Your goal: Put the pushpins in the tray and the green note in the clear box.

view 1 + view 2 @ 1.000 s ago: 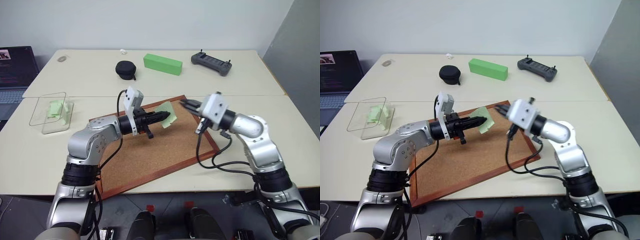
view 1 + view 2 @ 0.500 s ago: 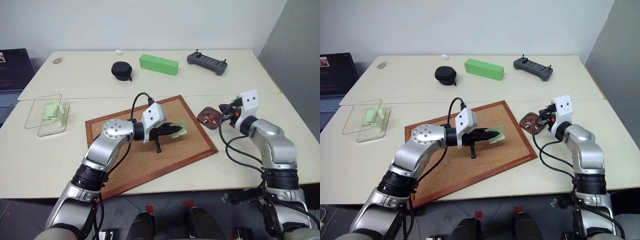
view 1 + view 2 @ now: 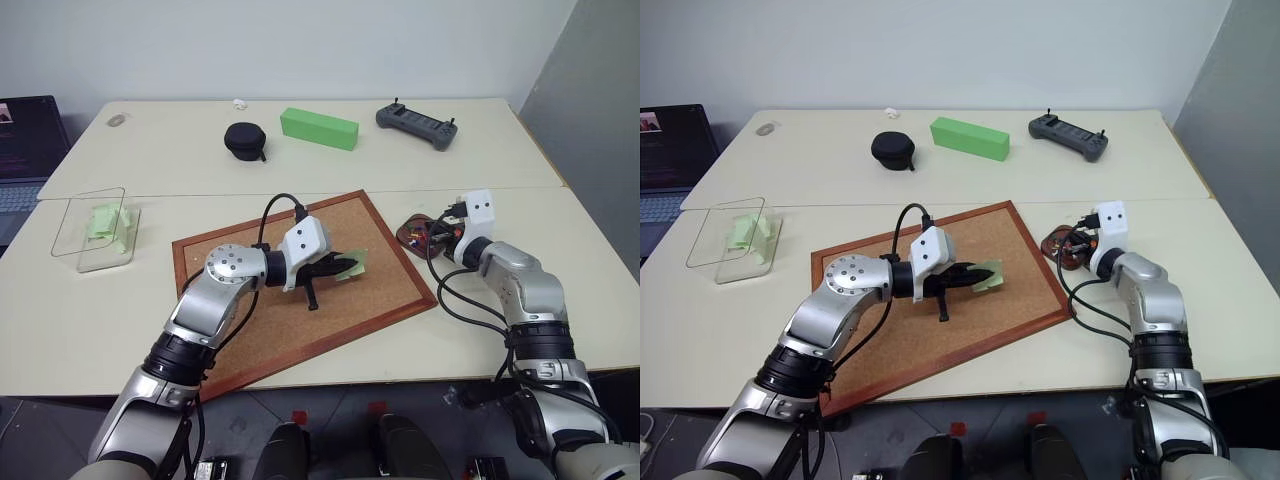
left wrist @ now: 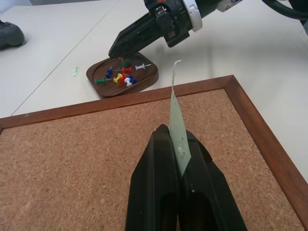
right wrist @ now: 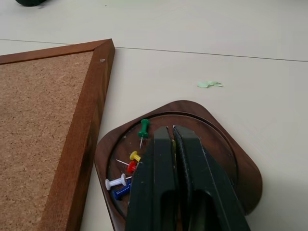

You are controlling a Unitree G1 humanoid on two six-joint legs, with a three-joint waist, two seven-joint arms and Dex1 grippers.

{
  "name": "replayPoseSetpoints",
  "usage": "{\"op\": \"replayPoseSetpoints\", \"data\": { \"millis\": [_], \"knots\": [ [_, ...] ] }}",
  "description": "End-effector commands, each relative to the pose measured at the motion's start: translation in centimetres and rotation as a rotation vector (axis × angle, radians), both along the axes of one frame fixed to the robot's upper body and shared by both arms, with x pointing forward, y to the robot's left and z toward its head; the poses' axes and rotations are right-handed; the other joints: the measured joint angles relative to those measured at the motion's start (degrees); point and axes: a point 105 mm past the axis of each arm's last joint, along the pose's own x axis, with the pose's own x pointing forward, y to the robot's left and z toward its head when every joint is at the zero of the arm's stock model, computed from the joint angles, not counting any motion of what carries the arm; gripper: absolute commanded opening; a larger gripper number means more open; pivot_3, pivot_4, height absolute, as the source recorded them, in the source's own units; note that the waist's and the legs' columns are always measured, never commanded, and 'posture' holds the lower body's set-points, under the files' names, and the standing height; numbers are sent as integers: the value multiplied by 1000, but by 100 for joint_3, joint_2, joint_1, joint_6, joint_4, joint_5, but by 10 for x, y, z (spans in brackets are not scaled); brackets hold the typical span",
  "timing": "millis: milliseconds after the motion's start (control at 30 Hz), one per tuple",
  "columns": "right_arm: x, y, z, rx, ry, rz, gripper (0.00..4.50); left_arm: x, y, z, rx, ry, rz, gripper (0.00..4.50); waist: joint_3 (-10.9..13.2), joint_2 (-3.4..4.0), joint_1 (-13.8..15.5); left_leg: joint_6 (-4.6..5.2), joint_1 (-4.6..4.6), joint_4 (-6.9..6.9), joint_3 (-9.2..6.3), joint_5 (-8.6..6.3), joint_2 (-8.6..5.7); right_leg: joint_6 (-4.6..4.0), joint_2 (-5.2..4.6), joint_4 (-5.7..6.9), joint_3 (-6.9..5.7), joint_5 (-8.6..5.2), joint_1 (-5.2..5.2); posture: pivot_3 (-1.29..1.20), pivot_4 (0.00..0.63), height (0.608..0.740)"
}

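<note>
The left gripper point(image 4: 179, 159) is clamped on the green note point(image 4: 176, 120) above the cork board point(image 3: 250, 330); the clear box point(image 3: 95, 232) lies well apart to its left. The right gripper point(image 5: 172, 137), fingers together, hangs over the tray point(image 5: 226, 154) holding the pushpins point(image 5: 126, 178).

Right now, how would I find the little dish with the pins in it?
Find the big cork board in the middle of the table. Just off its right corner sits the tray, under the right gripper. It is small, dark brown, and holds colourful pushpins.
</note>
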Motion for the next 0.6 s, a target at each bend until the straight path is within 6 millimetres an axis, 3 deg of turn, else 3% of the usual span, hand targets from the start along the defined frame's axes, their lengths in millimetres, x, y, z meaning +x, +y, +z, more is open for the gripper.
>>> {"op": "replayPoseSetpoints", "data": {
  "millis": [33, 233, 600],
  "knots": [
    [4, 2, 18, 3, -66, 10, 825, -2, 3, 14, -18, -47, 5, 0, 0, 0, 0, 0, 0, 0, 0, 0, 0, 0, -1, 0, 0, 0, 0, 0, 150, 740],
    [5, 2, 19, -12, -74, 11, 2049, -2, 3, 15, -20, -47, 6, 0, 0, 0, -2, 0, 1, 0, 0, 0, 0, 0, 0, 0, 0, 0, 0, 0, 150, 740],
    [7, -4, 23, -67, -108, -3, 2049, 0, 1, 17, -28, -49, 4, 0, 0, 0, -1, 0, 1, 0, 0, 0, 0, 0, 0, 0, 0, 0, 0, 0, 150, 740]
  ]
}}
